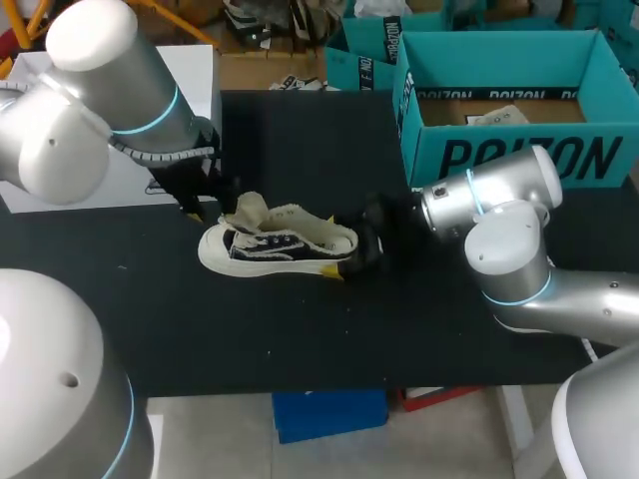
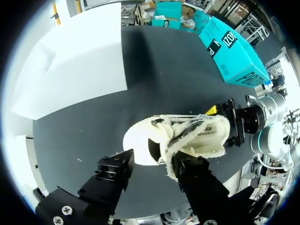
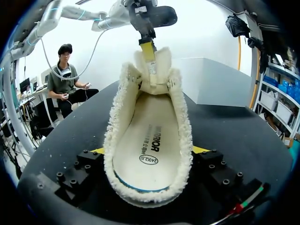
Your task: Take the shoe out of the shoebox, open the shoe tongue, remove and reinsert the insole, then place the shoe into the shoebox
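On black table (image 1: 300, 339), grips shoe (image 1: 285, 244) heel with right gripper (image 3: 149, 150); holds left gripper (image 2: 154, 161) half open, one finger against tongue (image 3: 152, 65).

On the surface (image 1: 300, 329), near its middle: shoe (image 1: 280, 244), resting on its sole, toe leftward, heel rightward. At the toe end, from the left side: left claw (image 2: 152, 171), fingers spread, one against the raised tongue (image 1: 250, 208) (toe lying between the two fingers, per the left wrist view). At the heel, from the right side: right claw (image 3: 150, 152), one finger touching each flank of the shoe. Behind and to the right, at the rear right of the surface: shoebox (image 1: 509, 100), mouth upward, well apart from the shoe. At the rear left edge: another box (image 1: 190, 75).
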Motion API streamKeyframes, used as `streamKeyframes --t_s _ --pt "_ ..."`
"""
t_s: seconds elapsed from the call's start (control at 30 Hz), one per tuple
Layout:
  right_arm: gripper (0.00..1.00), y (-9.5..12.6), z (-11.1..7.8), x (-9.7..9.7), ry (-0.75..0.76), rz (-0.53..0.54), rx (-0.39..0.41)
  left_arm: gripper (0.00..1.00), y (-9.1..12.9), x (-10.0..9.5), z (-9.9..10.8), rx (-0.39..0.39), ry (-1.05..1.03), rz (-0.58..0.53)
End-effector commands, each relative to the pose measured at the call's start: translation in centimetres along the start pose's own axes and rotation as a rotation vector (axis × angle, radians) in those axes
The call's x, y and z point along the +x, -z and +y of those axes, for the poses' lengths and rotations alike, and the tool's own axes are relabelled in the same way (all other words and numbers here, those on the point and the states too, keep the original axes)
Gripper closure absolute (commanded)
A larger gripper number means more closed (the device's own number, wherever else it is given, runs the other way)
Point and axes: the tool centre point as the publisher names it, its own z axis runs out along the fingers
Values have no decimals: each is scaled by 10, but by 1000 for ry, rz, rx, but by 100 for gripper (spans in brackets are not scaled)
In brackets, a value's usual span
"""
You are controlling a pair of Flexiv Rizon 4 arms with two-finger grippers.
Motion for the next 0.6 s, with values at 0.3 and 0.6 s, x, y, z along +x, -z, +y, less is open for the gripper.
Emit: streamKeyframes --t_s 0.3,0.6 --pt "100 -4 -5 -1 -2 -1 1 0 40 34 -23 -24 -376 204" --pt "100 -4 -5 -1 -2 -1 1 0 41 72 -39 -124 -838 281"
